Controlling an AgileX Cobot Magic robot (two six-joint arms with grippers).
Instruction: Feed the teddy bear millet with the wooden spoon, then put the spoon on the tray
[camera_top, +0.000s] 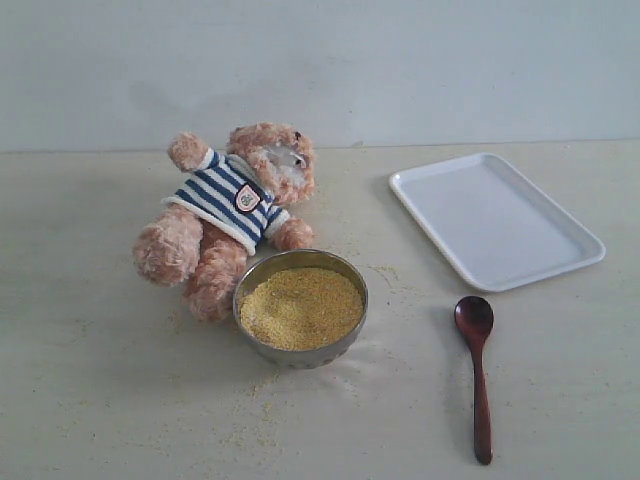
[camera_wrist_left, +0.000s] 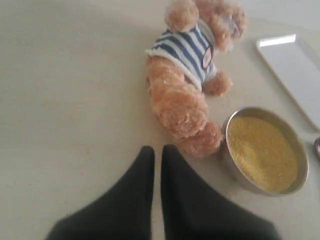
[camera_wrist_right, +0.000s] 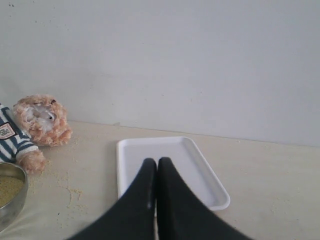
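Right gripper, tray ahead

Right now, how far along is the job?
Nothing looks done: the reddish-brown wooden spoon lies untouched beside the bare white rectangular tray. The left gripper and right gripper are shut, empty. Remaining: scoop golden millet, feed the striped-sweater teddy bear, tray the spoon.

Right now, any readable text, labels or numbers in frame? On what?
The shield badge on the teddy bear sweater: marking too small and blurred to read.
The tray, metal bowl and wooden spoon: no text visible.
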